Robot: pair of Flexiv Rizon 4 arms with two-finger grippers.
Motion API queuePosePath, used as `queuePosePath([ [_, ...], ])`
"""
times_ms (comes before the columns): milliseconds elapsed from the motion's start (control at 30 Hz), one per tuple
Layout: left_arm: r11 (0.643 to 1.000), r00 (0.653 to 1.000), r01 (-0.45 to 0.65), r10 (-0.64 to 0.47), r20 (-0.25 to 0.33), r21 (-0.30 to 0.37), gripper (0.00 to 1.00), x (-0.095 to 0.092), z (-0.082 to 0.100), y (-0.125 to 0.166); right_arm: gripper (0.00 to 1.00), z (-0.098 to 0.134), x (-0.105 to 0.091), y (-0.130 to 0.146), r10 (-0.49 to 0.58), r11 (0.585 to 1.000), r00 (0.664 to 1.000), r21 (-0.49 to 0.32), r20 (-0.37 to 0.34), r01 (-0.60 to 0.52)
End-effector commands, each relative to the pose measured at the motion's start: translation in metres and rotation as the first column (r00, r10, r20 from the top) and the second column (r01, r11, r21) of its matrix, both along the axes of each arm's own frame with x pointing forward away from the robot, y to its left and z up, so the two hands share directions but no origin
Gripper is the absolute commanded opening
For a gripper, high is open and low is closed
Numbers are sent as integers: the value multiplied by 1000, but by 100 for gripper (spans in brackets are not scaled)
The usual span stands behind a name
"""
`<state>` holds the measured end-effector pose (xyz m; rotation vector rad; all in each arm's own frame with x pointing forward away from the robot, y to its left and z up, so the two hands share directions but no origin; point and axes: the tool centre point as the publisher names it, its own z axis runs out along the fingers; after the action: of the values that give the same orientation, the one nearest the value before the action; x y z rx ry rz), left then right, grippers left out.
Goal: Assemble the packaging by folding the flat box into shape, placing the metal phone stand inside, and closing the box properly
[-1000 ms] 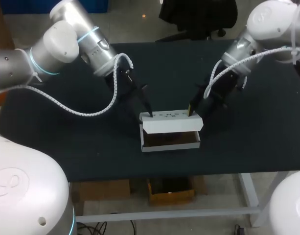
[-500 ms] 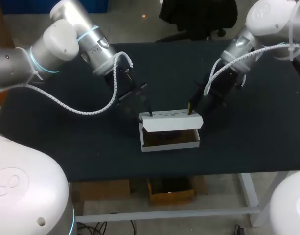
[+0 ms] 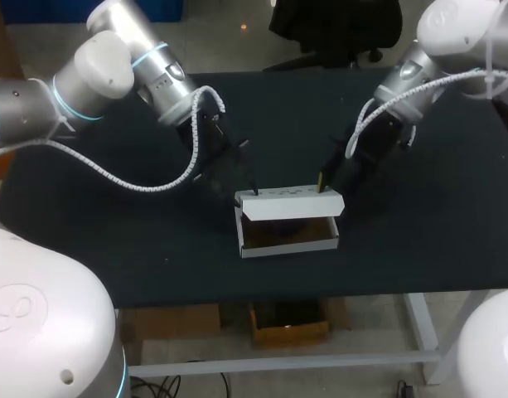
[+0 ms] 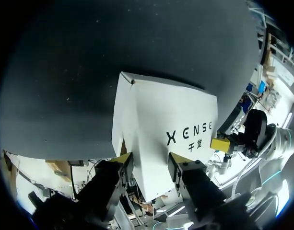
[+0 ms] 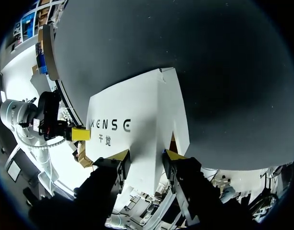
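Left gripper (image 4: 150,161) and right gripper (image 5: 145,155) are part shut, holding the lid at the two ends of the white box (image 3: 291,206). It sits nearer the table (image 3: 113,240) front edge.

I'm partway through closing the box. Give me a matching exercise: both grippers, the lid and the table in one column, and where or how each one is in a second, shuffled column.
Things
1. left gripper
2. right gripper
3. lid
4. table

Places and states
A. white, tilted up, not yet shut over the box
B. at the lid's far right corner
C. black, under the box
D. at the lid's far left corner

Pairs: 1-D, 2-B, 3-A, 4-C
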<state>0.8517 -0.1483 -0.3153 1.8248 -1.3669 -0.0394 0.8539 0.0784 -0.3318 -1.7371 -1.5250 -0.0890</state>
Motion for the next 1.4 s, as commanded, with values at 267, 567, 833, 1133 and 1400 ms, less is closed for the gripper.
queuePosePath([
  [267,1000,1000,6,-6,-21,-5,48,6,0,-4,42,0,7,7,15,1000,1000,4,-26,-15],
  [567,1000,999,5,-6,-31,-9,48,6,2,-4,42,4,7,8,15,1000,1000,3,-27,-15],
  [833,1000,999,4,-5,-41,-14,48,8,2,-4,42,5,6,7,12,1000,1000,4,-28,-11],
  [1133,1000,999,5,-6,-47,-15,48,11,3,-4,42,10,5,7,7,1000,1000,12,-30,-6],
  [1400,1000,999,7,-8,-53,-18,48,14,5,-4,39,11,7,7,1,1000,999,21,-39,-1],
])
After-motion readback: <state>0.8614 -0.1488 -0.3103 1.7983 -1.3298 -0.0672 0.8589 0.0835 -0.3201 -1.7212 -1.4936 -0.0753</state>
